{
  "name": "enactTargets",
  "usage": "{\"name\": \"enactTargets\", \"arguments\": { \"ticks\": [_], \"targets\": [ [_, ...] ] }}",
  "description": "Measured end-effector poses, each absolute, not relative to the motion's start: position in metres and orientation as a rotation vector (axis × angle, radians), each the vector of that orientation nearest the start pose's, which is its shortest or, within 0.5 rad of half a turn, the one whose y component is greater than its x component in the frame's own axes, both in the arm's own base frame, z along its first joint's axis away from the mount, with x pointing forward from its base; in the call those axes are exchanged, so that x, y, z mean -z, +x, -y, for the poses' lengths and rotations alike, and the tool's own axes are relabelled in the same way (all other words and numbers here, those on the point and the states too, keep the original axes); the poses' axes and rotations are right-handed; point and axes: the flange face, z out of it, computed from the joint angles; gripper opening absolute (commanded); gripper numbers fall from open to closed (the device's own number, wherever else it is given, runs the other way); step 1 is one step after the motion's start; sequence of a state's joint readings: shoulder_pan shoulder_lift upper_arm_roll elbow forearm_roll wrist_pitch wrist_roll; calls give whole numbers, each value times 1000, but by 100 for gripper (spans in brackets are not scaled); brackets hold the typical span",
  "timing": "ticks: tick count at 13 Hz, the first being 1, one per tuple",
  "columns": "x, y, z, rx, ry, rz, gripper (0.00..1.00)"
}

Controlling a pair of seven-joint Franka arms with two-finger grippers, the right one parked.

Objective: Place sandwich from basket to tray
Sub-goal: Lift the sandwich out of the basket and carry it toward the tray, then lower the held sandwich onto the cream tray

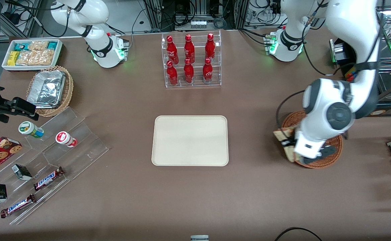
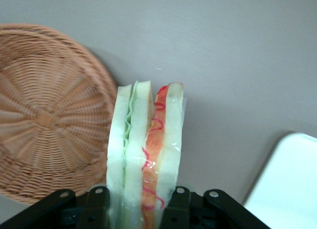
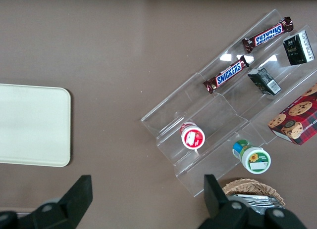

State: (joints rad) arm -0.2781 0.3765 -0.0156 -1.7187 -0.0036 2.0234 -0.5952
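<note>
left arm's gripper (image 2: 141,202) over the rim of the round reddish-brown wicker basket (image 1: 332,152) | black fingers (image 2: 99,209) clamped on the triangular white-bread sandwich (image 2: 146,160), lifted clear | flat cream rectangular tray (image 1: 190,140) at table centre

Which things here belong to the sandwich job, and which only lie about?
Job:
- triangular white-bread sandwich, clamped in the end effector at the basket's edge
- round reddish-brown wicker basket
- flat cream rectangular tray

Lying about:
- red bottles
- Snickers bars
- foil trays
</note>
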Motion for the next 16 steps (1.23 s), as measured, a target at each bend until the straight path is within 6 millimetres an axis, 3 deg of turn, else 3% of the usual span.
{"name": "enactTargets", "arguments": {
  "ticks": [3,6,8,10,16],
  "targets": [
    [-350,606,263,-113,-3102,288,33],
    [-316,582,344,-175,-3117,109,32],
    [-294,568,386,-221,-3132,16,33],
    [-269,561,407,-244,-3132,-27,37],
    [-220,574,429,-254,-3171,-40,37]
  ]
}}
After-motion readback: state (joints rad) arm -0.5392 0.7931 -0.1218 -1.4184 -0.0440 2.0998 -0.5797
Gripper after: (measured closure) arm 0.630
